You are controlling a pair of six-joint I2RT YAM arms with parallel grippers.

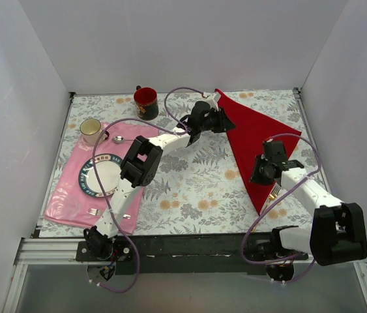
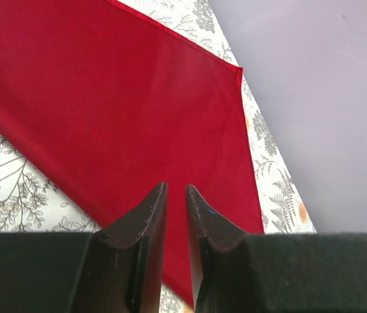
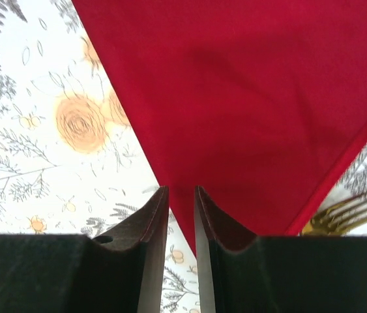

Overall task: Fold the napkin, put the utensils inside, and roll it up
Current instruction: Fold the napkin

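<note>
The red napkin (image 1: 255, 140) lies flat as a folded triangle on the right of the flowered table, one corner at the far side and one pointing to the near edge. My left gripper (image 1: 229, 122) hovers over the far corner. In the left wrist view its jaws (image 2: 175, 188) stand a narrow gap apart above the napkin (image 2: 105, 98), holding nothing. My right gripper (image 1: 259, 175) is over the near corner, its jaws (image 3: 182, 189) also slightly apart and empty above the napkin (image 3: 248, 98). A gold fork (image 3: 346, 214) pokes out from under the napkin's right edge; a glint of it also shows from above (image 1: 273, 193).
A pale pink placemat (image 1: 72, 202) lies at the left with a plate (image 1: 102, 175), a silver fork (image 1: 92, 212) and a silver spoon (image 1: 121, 139). A cream cup (image 1: 91, 129) and a red mug (image 1: 146, 103) stand at the far left. White walls close in three sides.
</note>
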